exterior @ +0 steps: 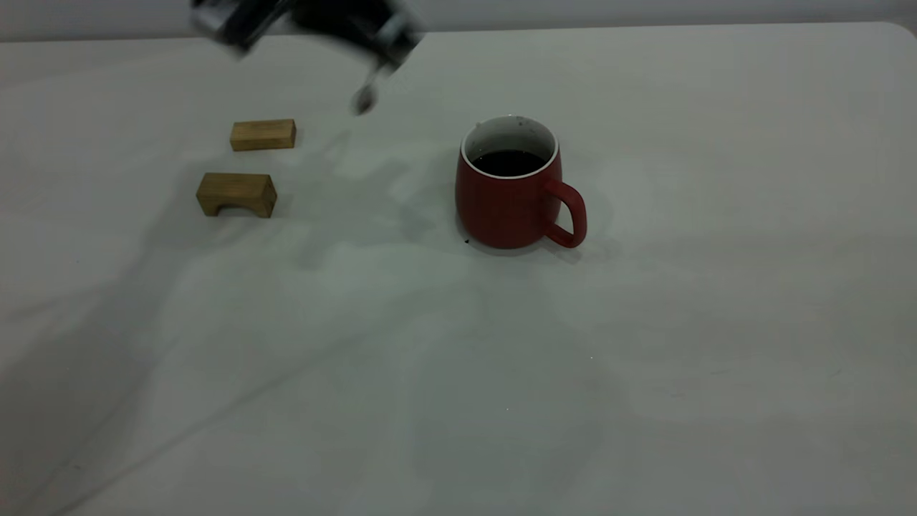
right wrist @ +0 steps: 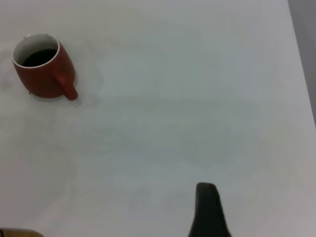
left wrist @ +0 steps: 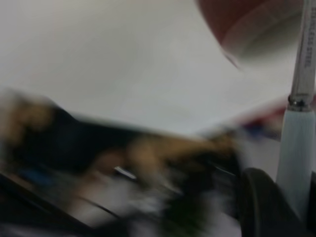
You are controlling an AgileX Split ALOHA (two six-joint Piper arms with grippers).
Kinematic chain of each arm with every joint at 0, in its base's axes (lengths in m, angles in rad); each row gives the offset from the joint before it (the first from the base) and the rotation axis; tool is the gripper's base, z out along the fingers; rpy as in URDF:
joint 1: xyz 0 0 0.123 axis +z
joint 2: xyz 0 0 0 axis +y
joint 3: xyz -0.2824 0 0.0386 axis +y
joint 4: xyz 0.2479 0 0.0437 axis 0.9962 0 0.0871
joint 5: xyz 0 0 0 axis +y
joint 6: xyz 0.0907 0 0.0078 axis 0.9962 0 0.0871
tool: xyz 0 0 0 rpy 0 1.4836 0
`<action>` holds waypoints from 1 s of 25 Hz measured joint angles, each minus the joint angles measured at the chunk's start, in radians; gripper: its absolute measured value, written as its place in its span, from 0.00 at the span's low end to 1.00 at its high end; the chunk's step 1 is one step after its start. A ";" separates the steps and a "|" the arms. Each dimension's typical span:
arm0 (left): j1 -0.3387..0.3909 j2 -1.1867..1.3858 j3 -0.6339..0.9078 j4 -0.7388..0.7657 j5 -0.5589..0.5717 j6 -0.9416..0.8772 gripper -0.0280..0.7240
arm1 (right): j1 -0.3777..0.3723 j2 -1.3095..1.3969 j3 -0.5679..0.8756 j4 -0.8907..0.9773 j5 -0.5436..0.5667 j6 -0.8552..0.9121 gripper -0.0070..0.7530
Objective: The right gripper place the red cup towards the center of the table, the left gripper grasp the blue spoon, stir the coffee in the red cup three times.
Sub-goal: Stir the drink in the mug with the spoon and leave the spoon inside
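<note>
The red cup stands upright near the middle of the table, with its handle to the right. It holds dark coffee. My left gripper hovers high at the back, left of the cup, shut on the blue spoon, whose metal bowl hangs down in the air. In the left wrist view the spoon's pale handle sits between the dark fingers, and the cup's rim lies beyond. My right gripper is drawn back far from the cup. One finger shows, with bare table beside it.
Two tan wooden blocks lie at the left: a flat bar and an arch-shaped one. A tiny dark speck sits by the cup's base. The table's rounded corner is at the back right.
</note>
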 joint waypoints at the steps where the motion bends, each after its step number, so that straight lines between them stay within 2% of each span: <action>1: -0.006 0.000 0.000 -0.062 0.000 -0.055 0.25 | 0.000 0.000 0.000 0.000 0.000 0.000 0.78; 4: -0.028 0.000 0.000 -0.174 0.000 -0.124 0.25 | 0.000 0.000 0.000 -0.001 0.000 0.000 0.78; 13: -0.108 0.015 0.000 -0.346 -0.066 -0.268 0.25 | 0.000 0.000 0.000 -0.001 0.000 0.000 0.78; 18: -0.111 0.084 -0.001 -0.356 -0.106 -0.274 0.25 | 0.000 0.000 0.000 -0.001 0.000 0.000 0.78; 25: -0.112 0.183 -0.001 -0.405 -0.155 -0.195 0.25 | 0.000 0.000 0.000 -0.001 0.000 0.000 0.78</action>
